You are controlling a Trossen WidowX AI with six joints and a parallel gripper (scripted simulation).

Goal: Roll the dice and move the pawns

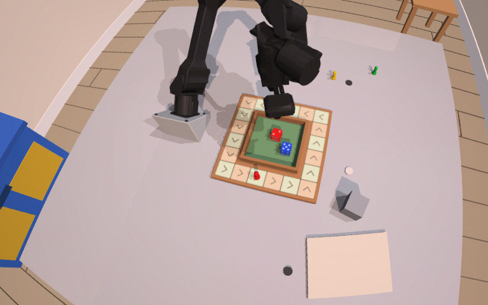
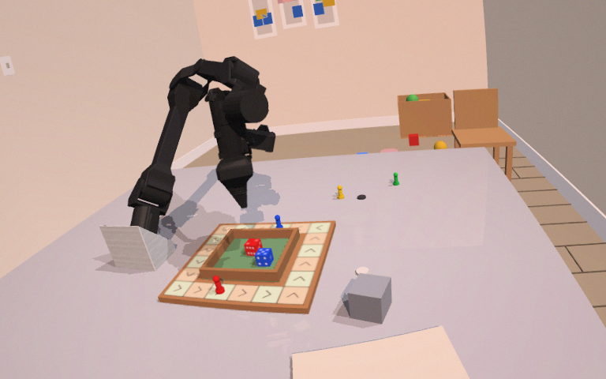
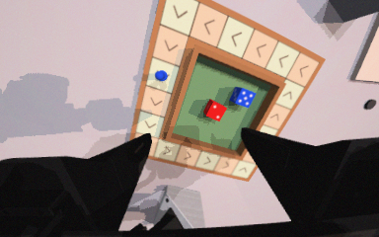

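The red die lies in the tray with two pips up. The blue die lies beside it with five up. The red pawn stands on the third square of the front row, counted from the left. The blue pawn stands upright on the back row, third square from the right corner; the top view does not show it. My gripper is open and empty, raised above the board's back side, clear of the blue pawn.
A yellow pawn, a green pawn and a dark disc are behind the board to the right. A grey block and a pale disc are at its right. A flat pale panel lies in front.
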